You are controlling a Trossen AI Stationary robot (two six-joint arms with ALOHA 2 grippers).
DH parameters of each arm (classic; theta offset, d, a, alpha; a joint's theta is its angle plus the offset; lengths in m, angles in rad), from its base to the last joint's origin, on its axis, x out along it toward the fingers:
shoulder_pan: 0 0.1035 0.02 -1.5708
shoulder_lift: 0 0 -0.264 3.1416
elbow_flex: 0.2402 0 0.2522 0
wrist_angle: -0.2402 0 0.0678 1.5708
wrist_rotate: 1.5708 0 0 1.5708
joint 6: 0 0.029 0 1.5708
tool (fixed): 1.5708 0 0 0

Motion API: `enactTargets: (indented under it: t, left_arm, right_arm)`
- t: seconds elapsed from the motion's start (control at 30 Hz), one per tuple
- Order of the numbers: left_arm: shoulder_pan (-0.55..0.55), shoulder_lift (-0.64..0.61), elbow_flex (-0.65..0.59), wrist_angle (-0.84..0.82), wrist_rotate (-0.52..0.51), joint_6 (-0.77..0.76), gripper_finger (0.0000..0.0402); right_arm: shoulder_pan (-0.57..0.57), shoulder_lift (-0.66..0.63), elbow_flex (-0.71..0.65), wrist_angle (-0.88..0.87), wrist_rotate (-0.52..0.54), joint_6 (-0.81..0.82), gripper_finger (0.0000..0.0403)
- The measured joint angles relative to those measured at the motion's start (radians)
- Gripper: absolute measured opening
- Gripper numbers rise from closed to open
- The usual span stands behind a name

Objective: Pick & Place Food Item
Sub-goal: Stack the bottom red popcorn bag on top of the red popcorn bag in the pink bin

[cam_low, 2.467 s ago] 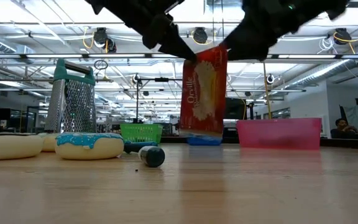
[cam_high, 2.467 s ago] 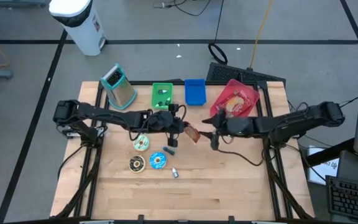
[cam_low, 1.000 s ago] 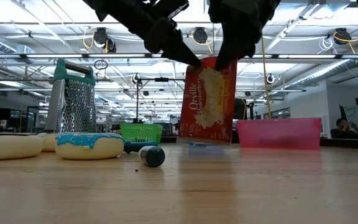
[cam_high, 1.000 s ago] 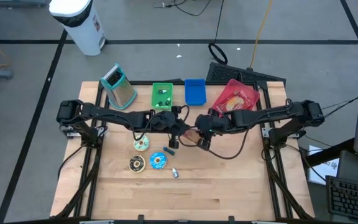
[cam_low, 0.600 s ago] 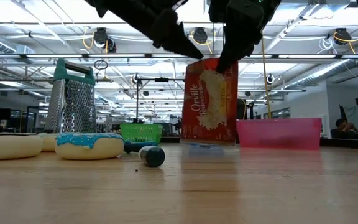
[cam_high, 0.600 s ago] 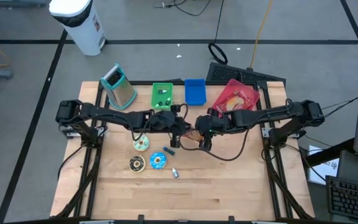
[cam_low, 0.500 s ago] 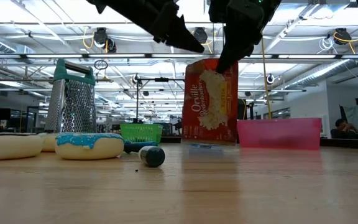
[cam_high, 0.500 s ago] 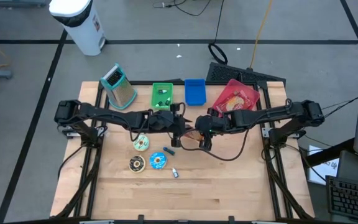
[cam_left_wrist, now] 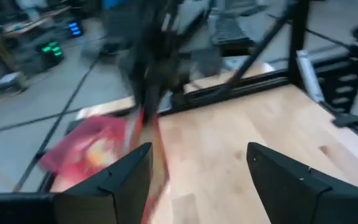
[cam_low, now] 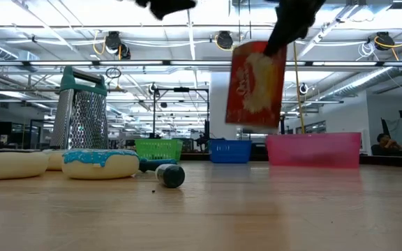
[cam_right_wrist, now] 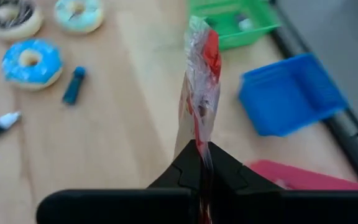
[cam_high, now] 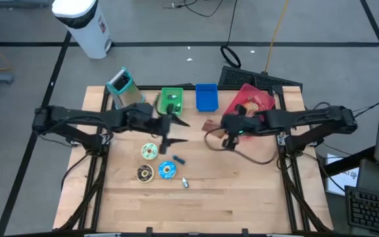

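Observation:
A red popcorn bag (cam_low: pixel 257 84) hangs in the air over the middle of the table, also showing in the high view (cam_high: pixel 208 125). My right gripper (cam_high: pixel 220 130) is shut on it and reaches in from the table's right. In the right wrist view the bag (cam_right_wrist: pixel 201 87) shows edge-on. My left gripper (cam_high: pixel 179 131) stands open to the left of the bag, apart from it, with nothing between its fingers (cam_left_wrist: pixel 123 180). My right gripper pinches the bag's top edge (cam_right_wrist: pixel 202 144) between its two fingers. The fingers come slanting down from the table's right side. The bag hangs below them, nearly upright and a little tilted, lifted clear of the table.
A green basket (cam_high: pixel 172 101), a blue basket (cam_high: pixel 206 97) and a pink bin (cam_high: pixel 250 105) line the far edge, with a metal grater (cam_high: pixel 125 92) at far left. Three donuts (cam_high: pixel 149 152) and a blue marker (cam_high: pixel 179 160) lie left of centre. Bare wood lies toward the near edge.
My left gripper has opened, let go of the bag and drawn back up and toward the table's left edge. My right gripper has closed on the bag's top and carried it higher and toward the table's right. The bag now hangs from my right gripper alone.

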Motion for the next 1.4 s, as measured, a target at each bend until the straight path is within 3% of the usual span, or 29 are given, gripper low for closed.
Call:
enactTargets:
  t: [0.17,0.3,0.4,0.5,1.03,1.13,1.4]
  left_arm:
    - [0.056,-0.139,-0.211,0.197,-0.079,-0.068,0.0251]
    - [0.085,-0.224,-0.343,0.359,-0.087,-0.116,0.0244]
    - [0.096,-0.269,-0.409,0.425,-0.088,-0.142,0.0244]
    - [0.1,-0.297,-0.447,0.461,-0.089,-0.166,0.0244]
    - [0.099,-0.286,-0.461,0.443,-0.088,-0.229,0.0244]
    - [0.099,-0.286,-0.461,0.445,-0.088,-0.234,0.0244]
    - [0.099,-0.286,-0.461,0.444,-0.088,-0.236,0.0244]
  right_arm:
    - [-0.012,-0.14,0.0,-0.123,0.14,0.073,0.0]
    - [-0.049,-0.215,0.0,-0.3,0.269,0.188,0.0]
    - [-0.093,-0.246,0.0,-0.409,0.305,0.267,0.0]
    - [-0.139,-0.271,-0.034,-0.398,0.285,0.272,0.0]
    - [-0.426,-0.365,-0.348,-0.048,-0.064,0.1,0.0]
    - [-0.47,-0.367,-0.376,-0.037,-0.067,0.079,0.0]
    - [-0.527,-0.367,-0.431,-0.023,0.062,0.018,0.0001]
